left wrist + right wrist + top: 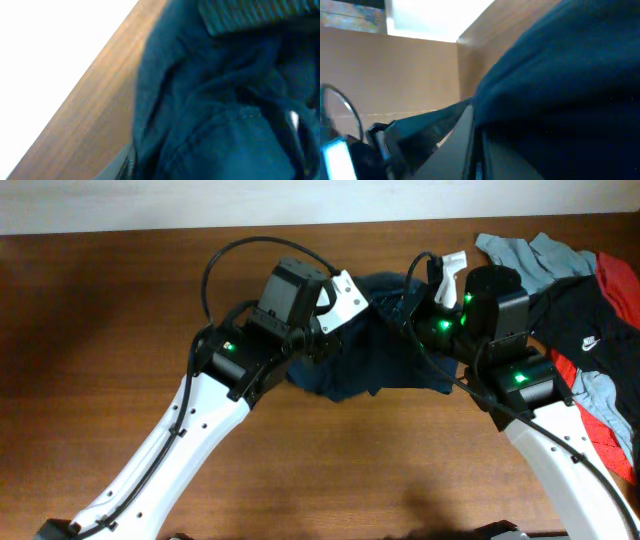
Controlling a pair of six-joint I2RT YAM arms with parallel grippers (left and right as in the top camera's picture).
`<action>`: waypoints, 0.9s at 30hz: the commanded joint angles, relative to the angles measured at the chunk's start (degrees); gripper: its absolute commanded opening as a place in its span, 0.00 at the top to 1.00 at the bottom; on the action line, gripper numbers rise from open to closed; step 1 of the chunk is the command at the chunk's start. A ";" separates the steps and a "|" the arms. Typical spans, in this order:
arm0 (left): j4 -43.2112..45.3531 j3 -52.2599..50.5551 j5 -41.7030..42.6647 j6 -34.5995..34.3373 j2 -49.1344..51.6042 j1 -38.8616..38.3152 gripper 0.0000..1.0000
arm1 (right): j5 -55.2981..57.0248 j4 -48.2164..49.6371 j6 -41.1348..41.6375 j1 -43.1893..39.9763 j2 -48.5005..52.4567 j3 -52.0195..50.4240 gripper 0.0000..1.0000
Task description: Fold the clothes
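Observation:
The dark navy shorts (385,355) hang bunched over the middle back of the table, between my two grippers. My left gripper (352,302) is at their left upper edge. In the left wrist view the navy cloth (225,100) fills the right of the frame over the jaws, with one finger (127,167) showing at its edge. My right gripper (440,285) is at their right upper edge. In the right wrist view dark cloth (560,90) covers the jaws beside one finger (465,145). The right gripper looks shut on the shorts; the left is still partly open, closing.
A pile of other garments lies at the back right: grey (530,252), black with a white logo (585,330) and red (622,285). The table's far edge (150,232) runs just behind the shorts. Bare wood (100,360) shows to the left and front.

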 commanded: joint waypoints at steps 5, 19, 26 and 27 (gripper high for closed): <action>1.86 -0.15 -6.45 -2.16 -3.21 0.04 0.99 | 10.64 -12.61 -17.51 0.85 -0.44 0.87 0.78; 2.08 0.61 -12.28 -2.12 -7.96 0.04 1.00 | 29.81 -31.89 -36.33 -1.18 3.52 0.33 0.29; 2.08 1.38 -12.66 -2.10 -9.81 0.04 0.99 | 27.04 -30.53 -47.98 -2.93 11.23 -0.44 0.14; 2.10 1.38 -12.66 -2.10 -9.81 0.04 0.99 | 27.80 -29.57 -48.17 -2.93 12.11 -0.70 0.13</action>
